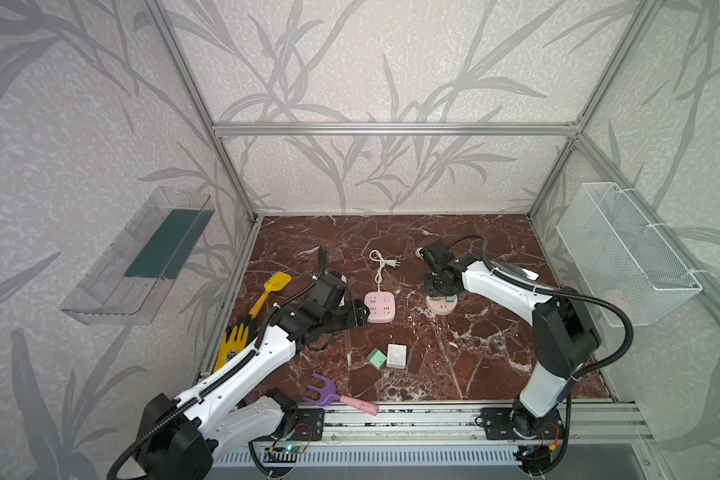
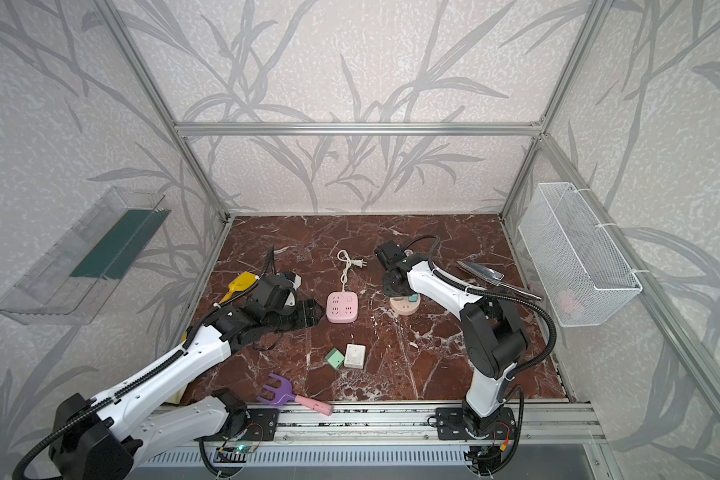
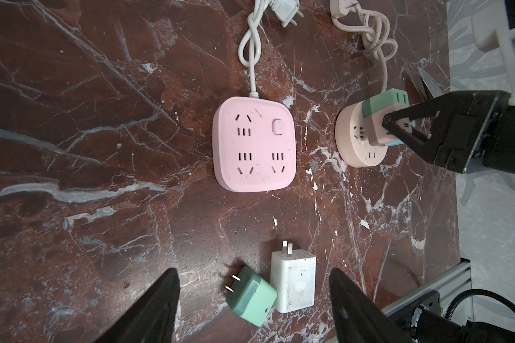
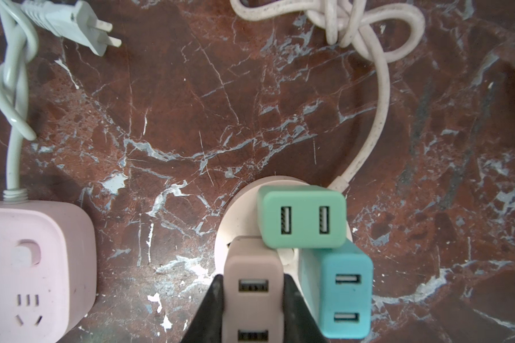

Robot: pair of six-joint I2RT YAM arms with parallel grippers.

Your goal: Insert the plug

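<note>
We see our right hand clamped tight on the beige plug, which stands upright on the round socket, right of the surface's middle and just beside a green plug and a teal plug. Our left hand hangs wide open, gripping nothing, above a loose green charger and a white charger nearer the front edge, with the pink power strip beyond them.

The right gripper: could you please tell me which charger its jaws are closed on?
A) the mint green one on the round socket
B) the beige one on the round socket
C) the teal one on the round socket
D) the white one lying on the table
B: in the right wrist view, the right gripper has its jaws pressed against both sides of the beige charger on the round socket; the mint green charger and teal charger stand free beside it.
</note>
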